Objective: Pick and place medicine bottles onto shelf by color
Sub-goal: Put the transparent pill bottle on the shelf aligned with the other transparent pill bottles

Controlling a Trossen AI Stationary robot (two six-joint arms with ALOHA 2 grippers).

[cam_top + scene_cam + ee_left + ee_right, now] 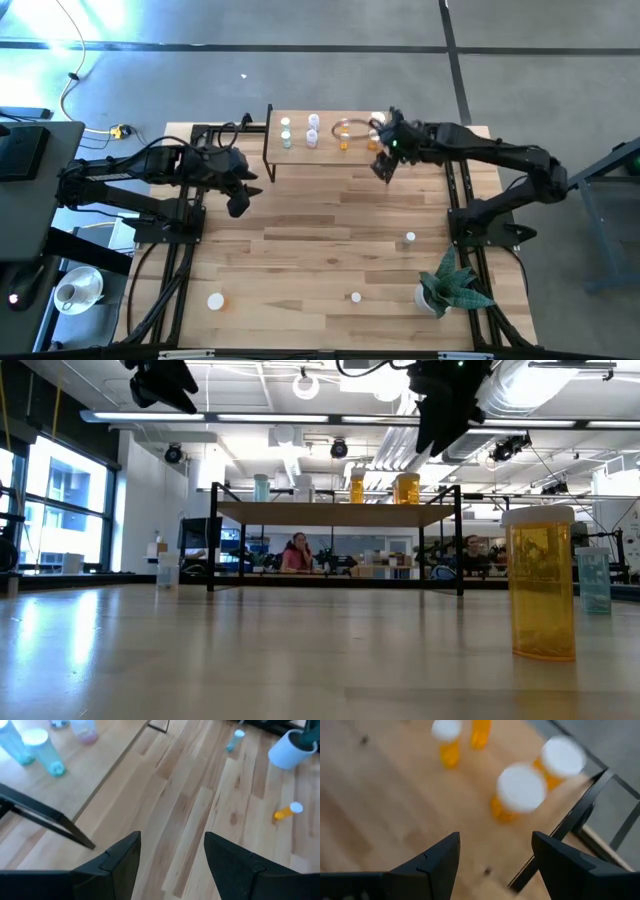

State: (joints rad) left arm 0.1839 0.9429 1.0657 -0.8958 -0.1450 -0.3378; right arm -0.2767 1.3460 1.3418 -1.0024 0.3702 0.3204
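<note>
While the right gripper (384,168) hangs just off the shelf's (330,158) right end, its fingers (432,865) are spread apart with nothing between them. Under them, in the right wrist view, orange medicine bottles (519,794) with white caps stand on the pale wood shelf beside its thin black leg. From above, the shelf sits at the far edge of the bench (320,230), with pale green and whitish bottles toward its left and orange ones toward its right. More bottles lie scattered on the bench: a large translucent orange bottle (541,582) with a white cap stands upright close to the low camera. The left gripper (240,200) hovers left of the shelf, fingers (115,865) released and empty.
</note>
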